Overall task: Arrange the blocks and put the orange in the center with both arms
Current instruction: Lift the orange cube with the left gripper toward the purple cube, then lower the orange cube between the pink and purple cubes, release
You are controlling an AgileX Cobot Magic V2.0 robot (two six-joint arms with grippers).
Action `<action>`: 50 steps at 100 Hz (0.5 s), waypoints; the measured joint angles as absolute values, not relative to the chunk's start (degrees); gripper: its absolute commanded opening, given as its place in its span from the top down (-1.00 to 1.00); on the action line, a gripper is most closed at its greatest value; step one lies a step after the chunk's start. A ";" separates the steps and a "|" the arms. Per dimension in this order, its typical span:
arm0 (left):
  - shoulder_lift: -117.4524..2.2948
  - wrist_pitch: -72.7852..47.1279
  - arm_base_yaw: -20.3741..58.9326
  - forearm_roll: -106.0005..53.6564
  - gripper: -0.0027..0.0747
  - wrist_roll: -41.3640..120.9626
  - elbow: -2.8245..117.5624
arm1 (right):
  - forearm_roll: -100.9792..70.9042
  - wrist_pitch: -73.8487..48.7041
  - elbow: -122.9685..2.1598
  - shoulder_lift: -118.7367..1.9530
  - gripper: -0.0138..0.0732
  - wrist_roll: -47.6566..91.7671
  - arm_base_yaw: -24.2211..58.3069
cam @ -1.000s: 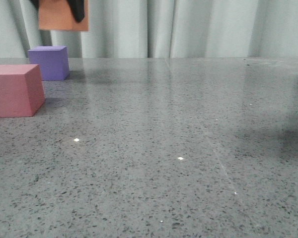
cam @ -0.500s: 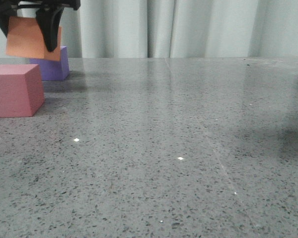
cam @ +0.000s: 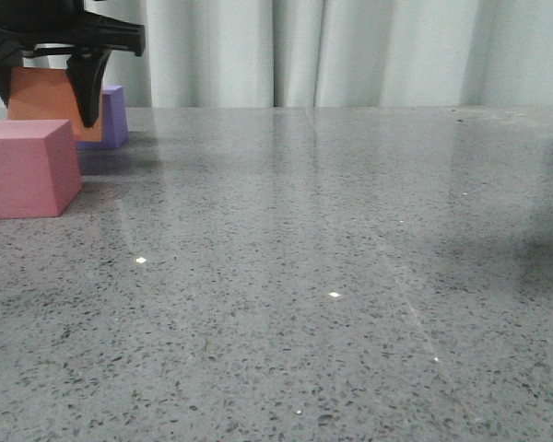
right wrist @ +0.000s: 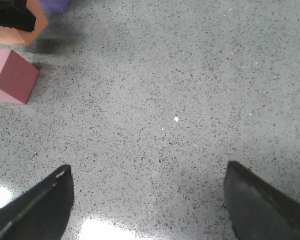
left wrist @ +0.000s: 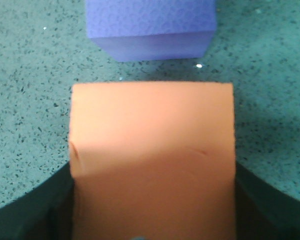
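Lowered and carried leftward since the earlier frames, the orange cube (cam: 42, 95) is now held just above the table (cam: 332, 276), where a second ago it hung high against the curtain (cam: 369, 51). It is pinched between the dark fingers of the left gripper (cam: 46, 106), whose jaws are pressed against its two sides; in the left wrist view the orange cube (left wrist: 152, 160) fills the gap between them. The purple cube (cam: 111, 115) is seen just behind it and the pink cube (cam: 28, 168) just in front, so the orange one is being brought into the gap between the two. Its underside does not yet touch the table, though the pink cube hides part of its lower edge in the front view. The right gripper (right wrist: 147, 210) is held well apart from the blocks over bare table, its jaws spread wide and empty.

As a judgement, the task is well advanced: the orange cube is nearly at its middle place. Setting it down, releasing it, and perhaps squaring up the row are what is left.
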State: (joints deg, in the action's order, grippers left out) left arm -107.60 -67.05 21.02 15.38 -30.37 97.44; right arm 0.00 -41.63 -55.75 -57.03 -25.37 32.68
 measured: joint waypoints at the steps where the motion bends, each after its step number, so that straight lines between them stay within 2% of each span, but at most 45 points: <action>1: -107.60 -67.05 20.86 15.38 0.71 -30.50 97.47 | 0.00 -41.63 -55.75 -57.03 -0.72 -25.37 32.68; 50: -108.26 -63.31 20.06 12.73 0.71 -30.96 96.47 | 0.00 -41.28 -55.75 -57.03 -0.72 -25.37 32.68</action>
